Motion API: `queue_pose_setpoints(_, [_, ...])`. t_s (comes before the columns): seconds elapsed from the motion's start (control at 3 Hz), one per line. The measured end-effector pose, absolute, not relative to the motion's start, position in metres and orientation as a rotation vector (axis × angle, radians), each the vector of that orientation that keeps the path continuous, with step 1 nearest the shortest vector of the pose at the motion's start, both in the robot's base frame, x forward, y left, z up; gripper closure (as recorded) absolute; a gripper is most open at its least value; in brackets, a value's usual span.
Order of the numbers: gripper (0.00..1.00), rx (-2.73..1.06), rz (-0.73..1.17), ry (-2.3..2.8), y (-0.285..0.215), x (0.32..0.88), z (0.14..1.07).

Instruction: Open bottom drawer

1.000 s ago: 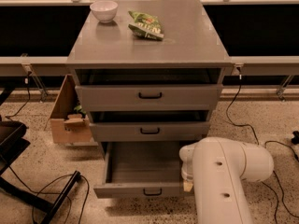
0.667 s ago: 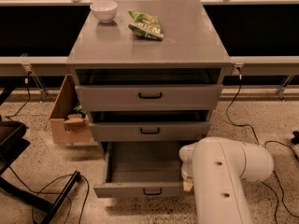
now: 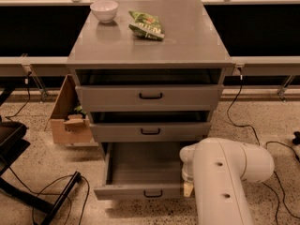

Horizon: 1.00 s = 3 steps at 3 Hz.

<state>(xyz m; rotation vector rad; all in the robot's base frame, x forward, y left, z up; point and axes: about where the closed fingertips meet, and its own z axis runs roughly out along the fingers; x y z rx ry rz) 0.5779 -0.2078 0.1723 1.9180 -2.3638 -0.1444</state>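
standing pulled well out of the grey cabinet [image 3: 75, 74], the bottom drawer [image 3: 140, 168] showed its plain grey inside, with its shallow front panel nearest the camera and a small black bar handle [image 3: 153, 194] at the middle of that panel. above it sat the middle drawer [image 3: 151, 131] and the tall top drawer [image 3: 150, 96], each with a black handle and a dark gap over its front. the white arm [image 3: 225, 182] filled the lower right of the view, bending in toward the drawer's right front corner. the pincer [image 3: 187, 188] was down at that corner, just beside the end of the front panel and mostly hidden behind the arm; whether it was open or closed could not be told, nor whether it touched the drawer. on the cabinet's top surface [image 3: 187, 41] a white bowl [image 3: 104, 10] stood at the back left, with a green snack bag [image 3: 146, 25] near it to the right. a cardboard box [image 3: 70, 118] leaned at the cabinet's left side on the floor.
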Motion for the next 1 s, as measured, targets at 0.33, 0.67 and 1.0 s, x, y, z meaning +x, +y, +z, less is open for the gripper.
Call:
queue_pose_setpoints(0.33, [0.0, 1.918, -0.144, -2.364, -0.208, 0.578, 0.172])
queue_pose_setpoints(0.67, [0.0, 1.918, -0.144, -2.364, -0.208, 0.578, 0.172])
queue_pose_setpoints(1.0, [0.17, 1.929, -0.229, -2.366, -0.215, 0.543, 0.155])
